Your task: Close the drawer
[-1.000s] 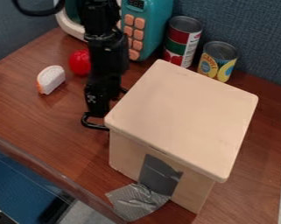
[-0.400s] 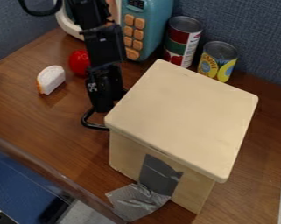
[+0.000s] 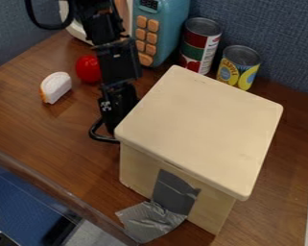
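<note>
red round object (image 3: 87,69) | white toy (image 3: 57,86) | teal appliance (image 3: 173,25) | tall can (image 3: 199,44) — short can (image 3: 239,68) beside

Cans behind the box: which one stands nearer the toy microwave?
The taller can, with red and green on its label; the shorter can, with yellow on its label, stands farther away.
</note>
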You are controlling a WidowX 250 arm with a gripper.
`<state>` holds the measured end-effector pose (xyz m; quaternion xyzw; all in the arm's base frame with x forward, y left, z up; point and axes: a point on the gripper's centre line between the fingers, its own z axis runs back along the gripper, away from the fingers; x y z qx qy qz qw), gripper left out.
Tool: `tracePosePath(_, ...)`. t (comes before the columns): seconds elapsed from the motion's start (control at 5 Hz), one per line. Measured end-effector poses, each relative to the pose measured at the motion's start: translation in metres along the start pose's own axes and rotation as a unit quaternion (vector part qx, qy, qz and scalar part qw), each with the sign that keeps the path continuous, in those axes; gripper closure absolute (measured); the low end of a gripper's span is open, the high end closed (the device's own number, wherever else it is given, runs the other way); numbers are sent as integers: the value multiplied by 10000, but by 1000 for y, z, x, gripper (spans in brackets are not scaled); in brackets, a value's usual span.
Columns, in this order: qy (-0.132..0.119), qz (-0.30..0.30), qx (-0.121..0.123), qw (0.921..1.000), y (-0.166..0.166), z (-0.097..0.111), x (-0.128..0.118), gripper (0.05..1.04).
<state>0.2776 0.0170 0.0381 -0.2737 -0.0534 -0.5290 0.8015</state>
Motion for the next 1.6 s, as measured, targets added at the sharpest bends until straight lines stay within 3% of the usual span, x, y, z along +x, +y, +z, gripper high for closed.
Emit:
tracePosePath(0.8, -357, 182, -546, 9977, -19, -3, 13, 84)
tracePosePath(1.0, -398, 232, -395, 9982, -21, 7, 14, 83)
tracePosePath(1.2, -270, 1031, 676, 9920, -19, 58, -12, 83)
tracePosePath(1.4, -35, 2011, 1459, 9686, -30, 98, -45, 83)
tracePosePath(1.6, 333, 3003, 2342, 9240, -47, 125, -76, 83)
